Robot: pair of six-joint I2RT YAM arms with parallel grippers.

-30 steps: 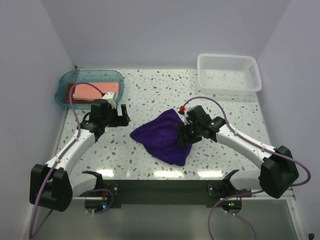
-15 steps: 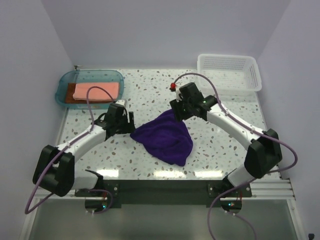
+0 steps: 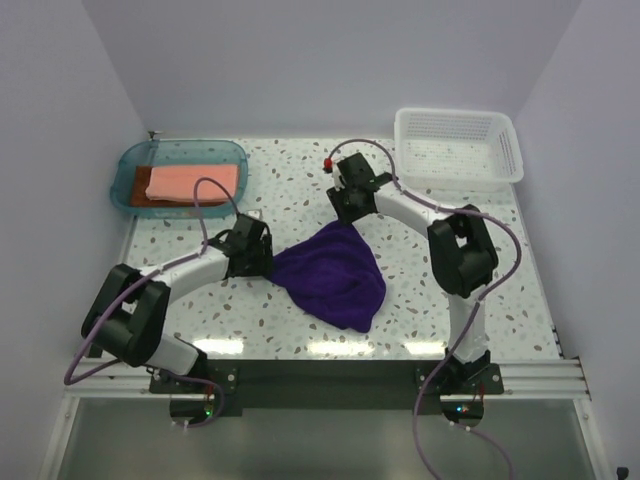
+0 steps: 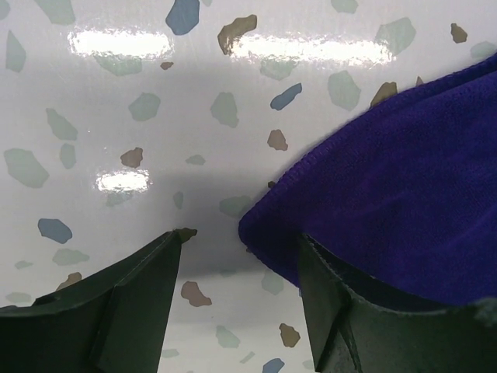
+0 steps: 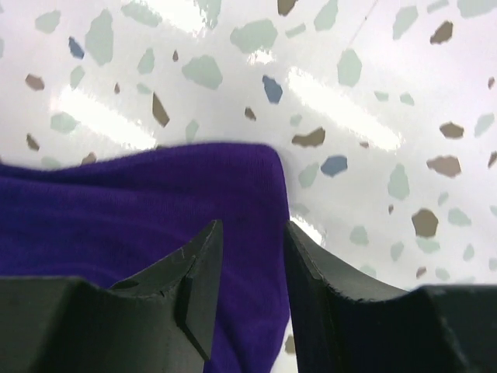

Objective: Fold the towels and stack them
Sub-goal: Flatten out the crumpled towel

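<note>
A deep purple towel lies crumpled on the speckled table, in the middle. My left gripper is down at its left corner, jaws open. In the left wrist view that corner of the purple towel sits between the fingers, close to the right one. My right gripper is at the far corner, open, straddling a strip of the purple towel. A salmon pink towel lies folded in the teal tray, with a rust brown edge showing under it.
A white mesh basket stands at the back right corner. The teal tray is at the back left. Lilac walls close in the table on the left, back and right.
The left gripper slid right to the towel's left corner. The right gripper moved from over the towel's middle back to its far corner. Both pairs of jaws have narrowed.
</note>
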